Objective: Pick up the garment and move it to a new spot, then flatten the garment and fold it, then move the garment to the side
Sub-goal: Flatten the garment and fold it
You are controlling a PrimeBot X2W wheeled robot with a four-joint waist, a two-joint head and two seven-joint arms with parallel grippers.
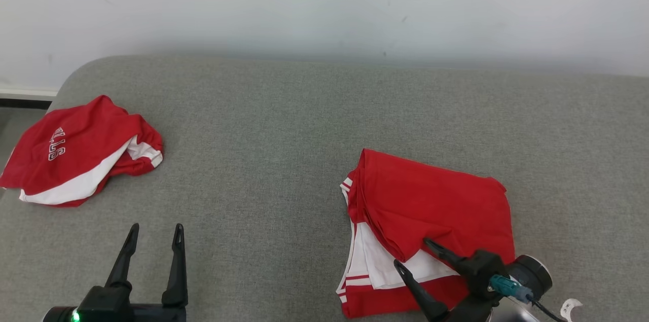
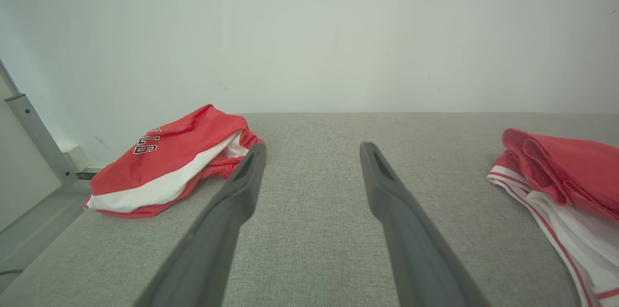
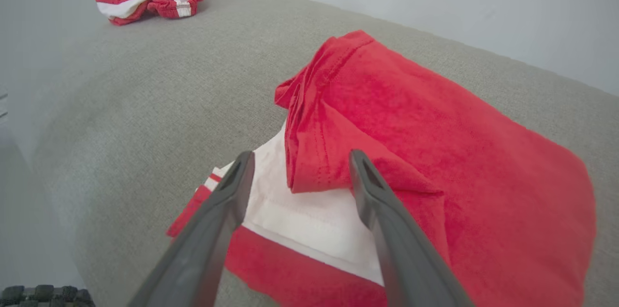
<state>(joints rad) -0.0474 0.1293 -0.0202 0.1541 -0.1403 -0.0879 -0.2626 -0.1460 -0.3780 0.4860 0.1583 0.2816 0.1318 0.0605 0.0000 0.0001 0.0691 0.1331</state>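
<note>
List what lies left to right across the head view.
From the left: crumpled garment → left gripper → folded garment.

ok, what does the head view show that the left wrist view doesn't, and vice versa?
Head view: the right gripper, open at the near edge of the folded red garment, plus its full outline. Left wrist view: a grey metal rail left of the grey cushion. Both: the crumpled red garment, the cushion, the left gripper open over bare cushion, the white wall.
</note>
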